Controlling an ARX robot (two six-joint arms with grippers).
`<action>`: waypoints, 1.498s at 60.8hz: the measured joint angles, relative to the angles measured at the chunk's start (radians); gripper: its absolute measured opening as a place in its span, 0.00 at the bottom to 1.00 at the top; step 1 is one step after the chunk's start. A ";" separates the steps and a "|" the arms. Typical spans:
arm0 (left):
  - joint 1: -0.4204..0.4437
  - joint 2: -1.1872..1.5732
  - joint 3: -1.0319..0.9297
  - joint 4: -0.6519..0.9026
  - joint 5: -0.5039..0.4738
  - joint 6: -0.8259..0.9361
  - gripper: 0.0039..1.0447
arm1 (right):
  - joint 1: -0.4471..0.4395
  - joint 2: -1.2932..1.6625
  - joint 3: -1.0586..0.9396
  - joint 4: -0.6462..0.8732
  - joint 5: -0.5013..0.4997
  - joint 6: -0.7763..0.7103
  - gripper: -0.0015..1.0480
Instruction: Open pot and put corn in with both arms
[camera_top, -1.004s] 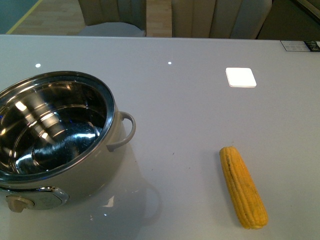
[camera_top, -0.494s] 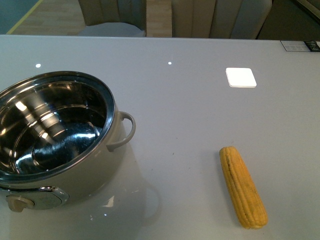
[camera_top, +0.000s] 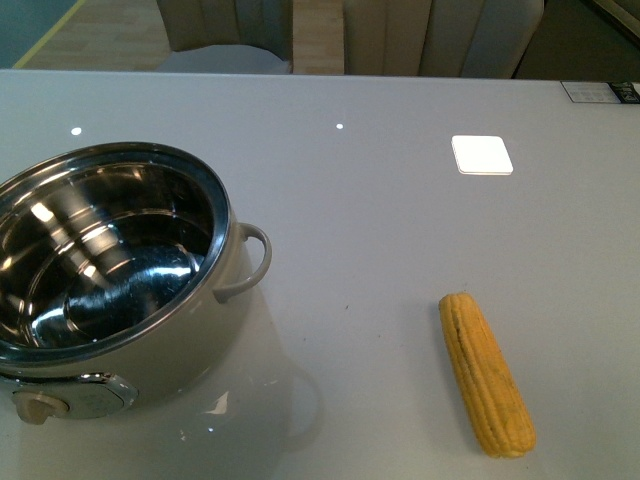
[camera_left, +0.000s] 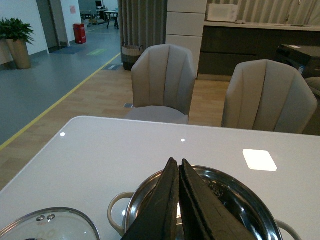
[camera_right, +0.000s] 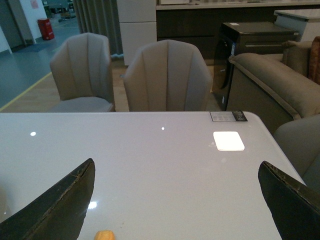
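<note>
The cream-white pot (camera_top: 190, 345) stands lidless at the table's front left, its steel inside bare, loop handle (camera_top: 255, 262) toward the middle and beige knob (camera_top: 38, 406) in front. The yellow-orange corn (camera_top: 486, 374) lies on the table at the front right, well apart from the pot. Neither arm shows in the front view. In the left wrist view my left gripper (camera_left: 178, 162) hangs shut and empty above the pot (camera_left: 227, 192). In the right wrist view my right gripper (camera_right: 177, 170) stands wide open above the table, with only the corn's tip (camera_right: 104, 235) peeping in near one finger.
A glass lid (camera_left: 47, 225) lies on the table beside the pot, seen in the left wrist view. Beige chairs (camera_left: 162, 82) stand behind the far table edge. A small label (camera_top: 600, 92) sits at the far right corner. A bright ceiling-light reflection (camera_top: 481, 154) marks the tabletop.
</note>
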 joint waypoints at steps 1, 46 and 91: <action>0.000 -0.003 0.000 -0.002 0.000 0.000 0.03 | 0.000 0.000 0.000 0.000 0.000 0.000 0.92; 0.000 -0.207 0.000 -0.213 0.000 0.000 0.11 | 0.000 0.000 0.000 0.000 0.000 0.000 0.92; 0.000 -0.207 0.000 -0.213 0.000 0.003 0.94 | 0.000 0.000 0.000 0.000 0.000 0.000 0.92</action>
